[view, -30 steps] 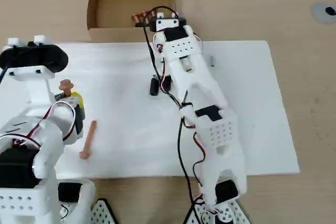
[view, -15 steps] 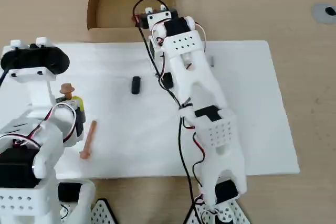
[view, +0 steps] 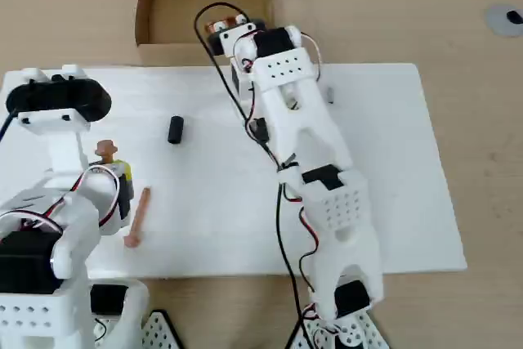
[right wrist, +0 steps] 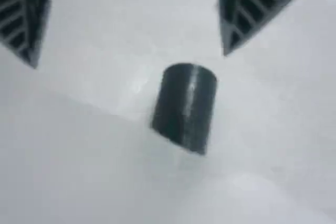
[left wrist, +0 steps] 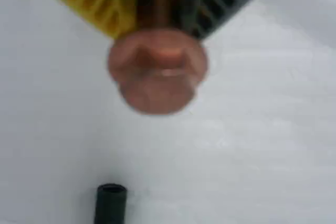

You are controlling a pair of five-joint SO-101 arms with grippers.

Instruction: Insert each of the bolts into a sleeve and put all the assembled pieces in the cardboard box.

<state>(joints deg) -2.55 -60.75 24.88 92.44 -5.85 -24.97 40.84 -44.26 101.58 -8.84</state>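
Observation:
My left gripper [view: 109, 163] is shut on a copper bolt [view: 105, 151] over the left part of the white sheet. The left wrist view has the bolt's head [left wrist: 157, 71] sticking out past the yellow and black fingers of the left gripper [left wrist: 157, 3]. A black sleeve [view: 176, 130] lies on the sheet to the right of it, and it is seen again as the sleeve [left wrist: 111, 204]. A second bolt [view: 137, 218] lies loose near the front. My right gripper [right wrist: 131, 30] is open over a black sleeve [right wrist: 185, 107] on the sheet. The right arm [view: 282, 79] stretches to the cardboard box [view: 147, 14].
The white sheet [view: 392, 161] covers the middle of the wooden table. The open box stands at the back, just beyond the sheet's far edge. Cables loop off the right arm over the sheet. A grey disc [view: 507, 18] sits at the far right.
The black sleeve has travelled left across the sheet, from beside the right arm toward the left gripper. The right arm's wrist has shifted left along the box. The left arm has hardly moved.

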